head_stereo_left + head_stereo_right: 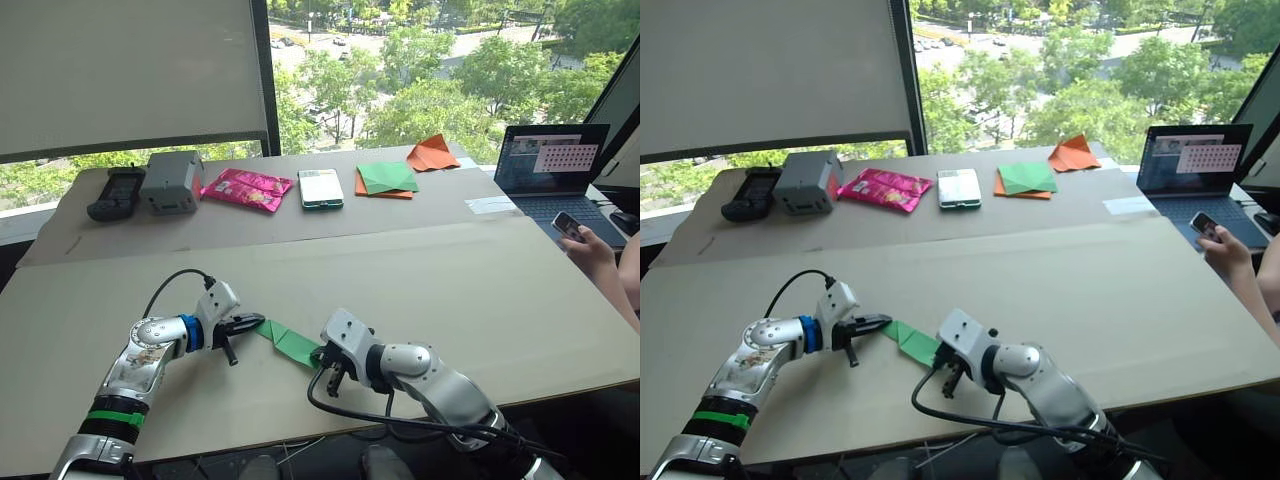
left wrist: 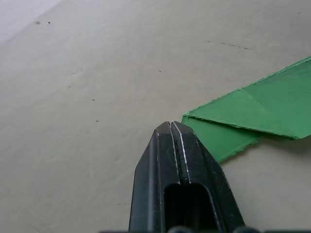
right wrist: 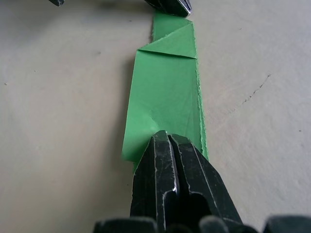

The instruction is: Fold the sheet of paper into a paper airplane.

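Note:
The sheet of paper (image 1: 290,343), bright green and folded into a narrow creased strip, lies flat on the beige table (image 1: 420,290) near its front edge. My left gripper (image 1: 250,322) is shut, its tip touching the strip's left end; in the left wrist view the paper (image 2: 252,111) lies just beside the closed fingertips (image 2: 171,127). My right gripper (image 1: 322,352) is shut too, with its tip resting on top of the strip's right end (image 3: 165,97). Both its fingers (image 3: 160,160) sit above the paper, none beneath it.
On the far table lie an orange paper piece (image 1: 432,153), a darker green paper square (image 1: 386,178), a phone (image 1: 320,188), a pink packet (image 1: 246,188), a grey box (image 1: 170,182) and a black device (image 1: 117,193). A laptop (image 1: 552,160) and a person's hand (image 1: 590,245) are at right.

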